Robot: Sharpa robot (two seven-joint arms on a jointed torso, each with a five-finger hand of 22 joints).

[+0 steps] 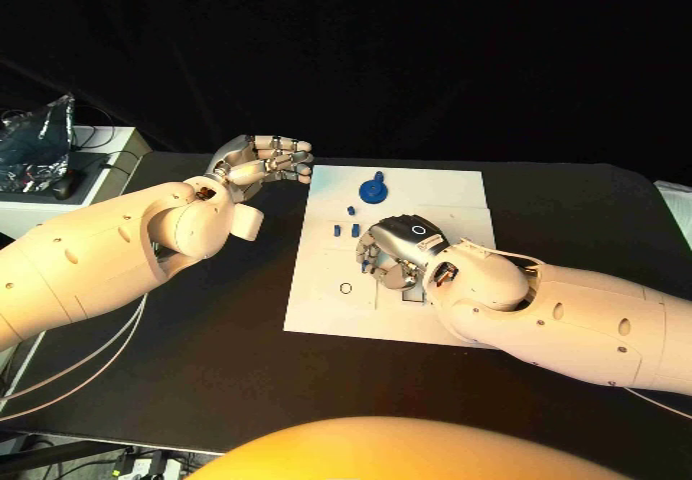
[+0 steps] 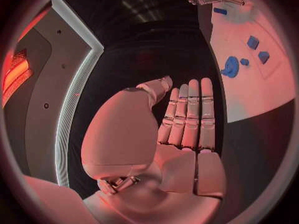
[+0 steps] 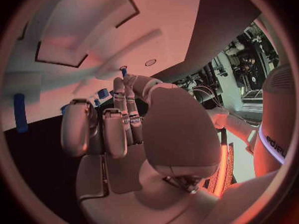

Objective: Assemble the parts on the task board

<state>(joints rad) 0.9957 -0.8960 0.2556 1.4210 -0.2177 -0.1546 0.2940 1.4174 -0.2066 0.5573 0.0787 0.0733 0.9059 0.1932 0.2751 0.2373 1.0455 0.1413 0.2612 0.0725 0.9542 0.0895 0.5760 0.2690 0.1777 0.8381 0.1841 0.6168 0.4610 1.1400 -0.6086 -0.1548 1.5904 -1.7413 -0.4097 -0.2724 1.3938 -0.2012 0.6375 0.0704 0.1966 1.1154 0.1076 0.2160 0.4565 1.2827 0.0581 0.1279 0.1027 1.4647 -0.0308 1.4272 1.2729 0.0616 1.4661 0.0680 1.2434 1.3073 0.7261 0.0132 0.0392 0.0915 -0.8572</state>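
Observation:
The white task board [image 1: 433,195] lies in the middle of the black table. On its far part lie a round blue part [image 1: 374,188] and several small blue parts [image 1: 351,210]. My right hand [image 1: 398,248] is low over the board's middle, fingers pointing down at it. In the right wrist view the thumb and a finger meet on a small blue part [image 3: 123,71], with the board [image 3: 156,15] behind it. My left hand [image 1: 267,160] hangs above the table, left of the board, and holds nothing; its fingers [image 2: 190,114] are stretched out straight. The round blue part [image 2: 230,67] lies beyond them on the board [image 2: 261,89].
A white box [image 1: 43,205] with a clear bag [image 1: 36,140] on it stands off the table's far left corner. Printed outlines [image 1: 346,288] mark the board's near half. Bare black table [image 1: 231,350] stretches left of the board and in front of it.

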